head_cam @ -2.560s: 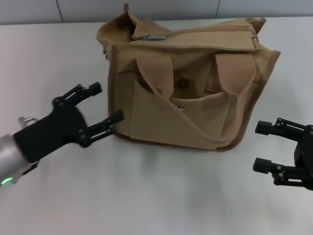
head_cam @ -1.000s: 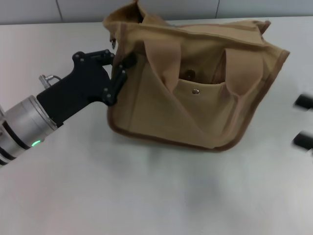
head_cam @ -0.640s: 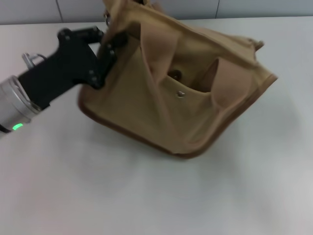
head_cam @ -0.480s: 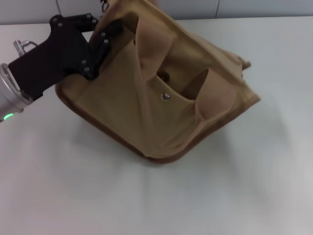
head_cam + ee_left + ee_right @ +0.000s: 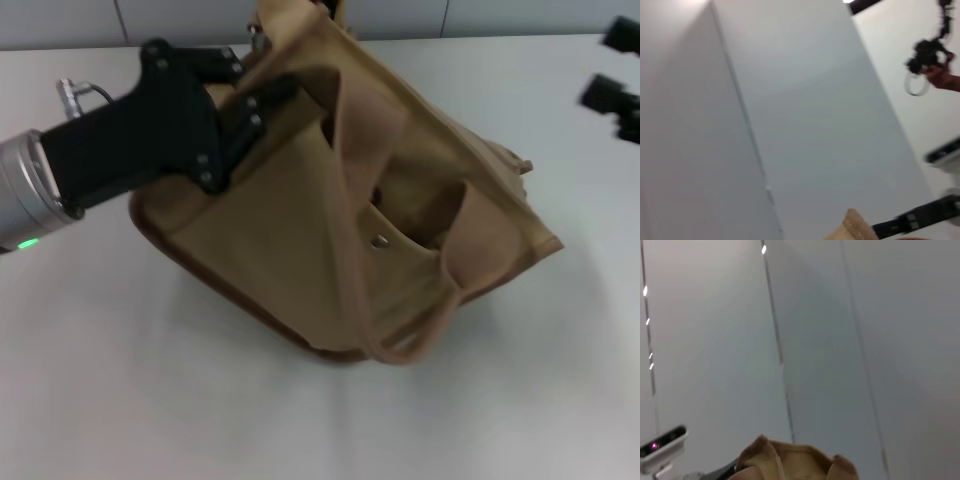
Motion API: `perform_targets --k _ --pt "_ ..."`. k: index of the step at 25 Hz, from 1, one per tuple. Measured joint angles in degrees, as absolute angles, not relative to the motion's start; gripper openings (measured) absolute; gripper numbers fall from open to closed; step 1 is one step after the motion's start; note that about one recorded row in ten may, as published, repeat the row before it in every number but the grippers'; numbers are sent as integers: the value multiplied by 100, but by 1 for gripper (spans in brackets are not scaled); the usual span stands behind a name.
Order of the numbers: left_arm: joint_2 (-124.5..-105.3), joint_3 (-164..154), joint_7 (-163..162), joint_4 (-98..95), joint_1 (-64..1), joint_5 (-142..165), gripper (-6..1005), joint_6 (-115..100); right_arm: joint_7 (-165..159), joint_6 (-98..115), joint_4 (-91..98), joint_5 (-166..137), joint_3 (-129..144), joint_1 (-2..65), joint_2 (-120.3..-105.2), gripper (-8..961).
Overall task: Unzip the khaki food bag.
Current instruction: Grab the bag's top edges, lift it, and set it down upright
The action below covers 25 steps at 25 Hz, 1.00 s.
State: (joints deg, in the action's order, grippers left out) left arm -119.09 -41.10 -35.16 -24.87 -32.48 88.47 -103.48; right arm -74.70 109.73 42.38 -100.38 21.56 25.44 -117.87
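Black left jaws: your left gripper (image 5: 250,105) is pressing in at the upper left corner of the khaki food bag (image 5: 400,210), its jaws clamped together on the canvas there.
Left arm: you are seeing the black body and silver wrist running off to the left edge of the head view, a green light glowing on the silver part.
Bag position: your khaki food bag is sitting tilted on the white table (image 5: 200,400), its left top corner raised by the grip and its lower right corner sagging toward the surface.
Bag front: you are looking at the front pocket with its snap button (image 5: 379,240), one webbing handle (image 5: 345,170) draping down the face beside it.
Bag in wrist views: a tan scrap (image 5: 852,230) is showing at the bottom of the left wrist view; the folded top edge (image 5: 790,462) is showing low in the right wrist view, against a pale panelled wall (image 5: 840,340).
Right jaws: your right gripper (image 5: 615,70) is hanging at the far right top of the head view, well apart from the bag, its jaws standing apart.
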Motion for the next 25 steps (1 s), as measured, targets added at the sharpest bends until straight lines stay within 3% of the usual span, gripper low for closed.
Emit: perform_targets --k 6,25 --pt "-11916 -4628 -3324 -2485 -3278 8687 87 -10454 -7466 10536 4433 -10038 2857 2806 -11880 833" --pt "-11914 -5463 -3658 -2981 -3626 8472 86 -10115 -7899 10188 5046 -10078 3764 2901 -11808 830"
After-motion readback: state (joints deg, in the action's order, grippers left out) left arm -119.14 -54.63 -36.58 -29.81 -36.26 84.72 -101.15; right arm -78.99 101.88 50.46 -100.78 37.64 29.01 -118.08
